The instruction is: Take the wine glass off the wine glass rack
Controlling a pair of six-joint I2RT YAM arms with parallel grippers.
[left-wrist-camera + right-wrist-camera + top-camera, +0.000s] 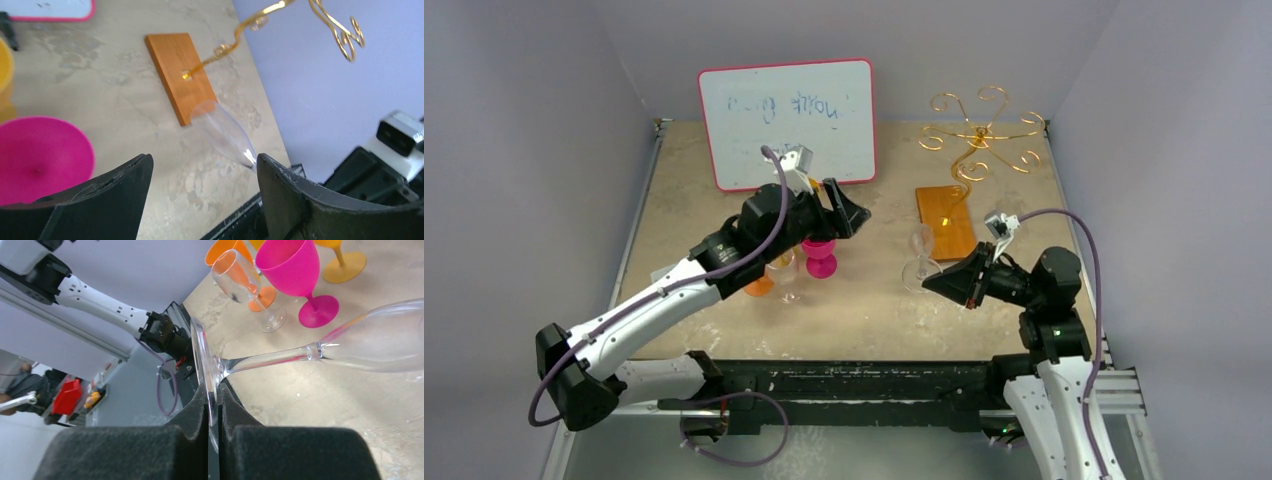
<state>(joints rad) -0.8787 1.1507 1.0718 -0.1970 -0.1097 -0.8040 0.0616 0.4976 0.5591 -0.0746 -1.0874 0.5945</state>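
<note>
1. While its foot rim is pinched edge-on between the closed fingers of the right gripper (214,396), the wine glass (371,344) hangs clear of the wine glass rack (984,135), with none of the gold scroll arms touching it.
2. Position of the glass: it is over the table (864,320), just in front of the rack's orange-brown wooden base (946,222). It is tipped far over, stem near level in the right wrist view, with the bowl pointing towards the base. In the left wrist view the mouth of the bowl lies at the base's near corner. Whether the bowl touches the table or the base cannot be told.
3. Rack: it stands at the far right of the table, its thin stem rising from the wooden base, and no glass is seen on its arms.
4. Left gripper (844,210): jaws wide apart and holding nothing. It hovers above the pink glass (821,257), left of centre on the table.
5. Other glassware: an orange glass (759,285) and a second clear glass (786,275) stand upright just beside the pink one. A yellow glass (345,265) shows behind them in the right wrist view. All are well apart from the held glass.
6. Red-framed whiteboard (787,120): it is propped at the far edge, left of the rack, with faint blue writing that is not legible.
</note>
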